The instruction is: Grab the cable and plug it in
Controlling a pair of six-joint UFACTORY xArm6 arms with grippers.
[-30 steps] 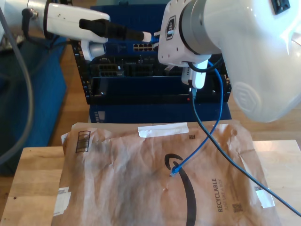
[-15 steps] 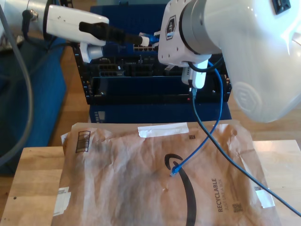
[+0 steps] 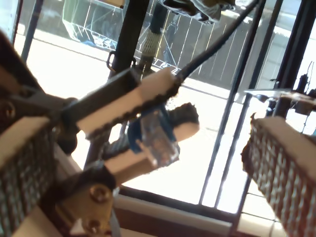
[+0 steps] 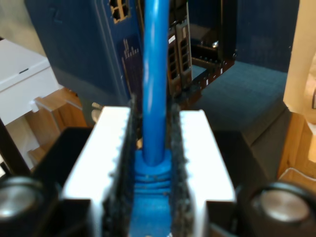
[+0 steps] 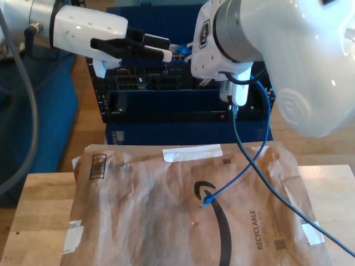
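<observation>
Cable [image 5: 244, 166] ran from the mailer [image 5: 138, 210] on the desk [image 5: 39, 199] up to the rack [image 5: 166, 88]. My second pincer [image 4: 155, 163], reaching horizontally from the exterior view's left, clamped its plug boot [image 4: 150, 197]. My first pincer [image 3: 148, 163] gaped wide, pads [image 3: 281, 163] clear of the plug [image 3: 158, 138].

cable [image 5: 244, 166] end on envelope [image 5: 138, 216] — rack [image 5: 166, 94] behind, envelope on table [image 5: 39, 210]

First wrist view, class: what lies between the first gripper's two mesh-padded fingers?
The clear plastic plug of the bright-blue cable, pinched by my second gripper, as the first wrist view shows.
</observation>
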